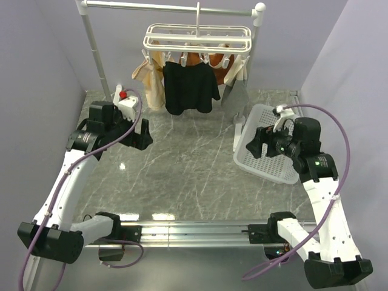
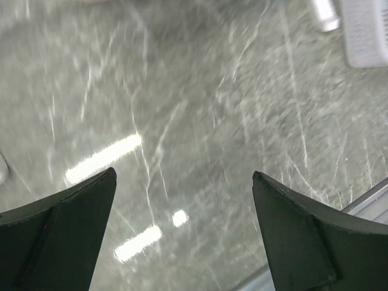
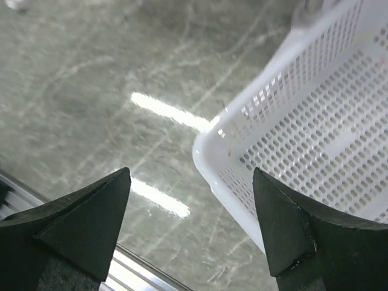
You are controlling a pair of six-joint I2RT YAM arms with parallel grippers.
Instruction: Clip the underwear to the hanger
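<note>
A: Where is the underwear (image 1: 190, 90)?

B: It hangs from the clips of the hanger (image 1: 197, 37), at the middle of the front row. The hanger's hook is over the rail (image 1: 170, 7) at the far side of the table (image 1: 182, 176).

A: What hangs beside it?

B: A tan garment (image 1: 151, 79) is just to its left and a grey one (image 1: 235, 94) to its right. Something orange (image 1: 194, 59) shows behind its top edge.

A: Is either arm touching it?

B: No. Both are well apart from it, nearer the front.

A: How does the left gripper (image 1: 143, 134) stand?

B: Its jaws are spread wide with nothing between them. It hangs over the left part of the table, and its wrist view shows only bare marbled surface under the fingers (image 2: 73, 224).

A: And the right gripper (image 1: 257, 142)?

B: Its jaws are apart too, and they hold nothing. It hangs at the left edge of the basket (image 1: 267, 170) on the right side of the table. In its wrist view a rounded corner of the basket lies below the gap between the fingers.

A: Is anything in the basket?

B: The part that shows is plain white mesh.
</note>
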